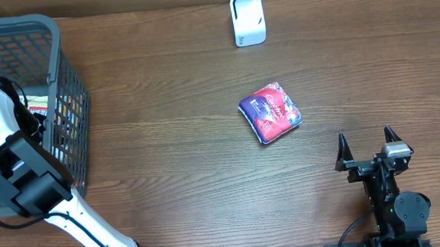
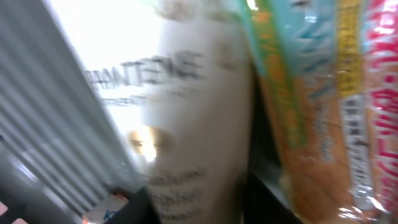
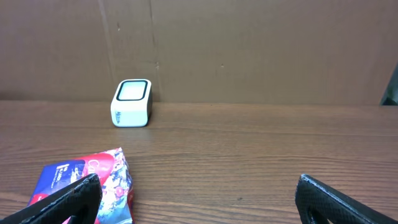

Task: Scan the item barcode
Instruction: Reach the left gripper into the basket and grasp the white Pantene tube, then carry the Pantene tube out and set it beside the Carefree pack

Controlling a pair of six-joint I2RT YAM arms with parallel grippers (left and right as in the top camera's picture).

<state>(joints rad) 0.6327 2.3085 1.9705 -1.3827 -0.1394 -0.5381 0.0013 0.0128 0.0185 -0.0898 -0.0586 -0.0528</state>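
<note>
- Wooden table (image 1: pixel 168 150).
- Grey mesh basket (image 1: pixel 71 94), 10 o'clock.
- Left arm (image 1: pixel 11 144), bent over into the basket; left gripper hidden among the goods, grip cannot be told.
- White bottle (image 2: pixel 193 124), in the basket, marked "PANTENE".
- Right gripper (image 1: pixel 364 134), 4 o'clock, raised, fingers spread wide, empty.
- Pink-purple snack packet (image 1: pixel 270 113), mid-table, print unreadable.
- White barcode scanner (image 1: pixel 247 19), 12 o'clock.

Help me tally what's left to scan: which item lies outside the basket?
The red-purple packet, alone on the tabletop before the white scanner; the others sit inside the grey basket.
</note>
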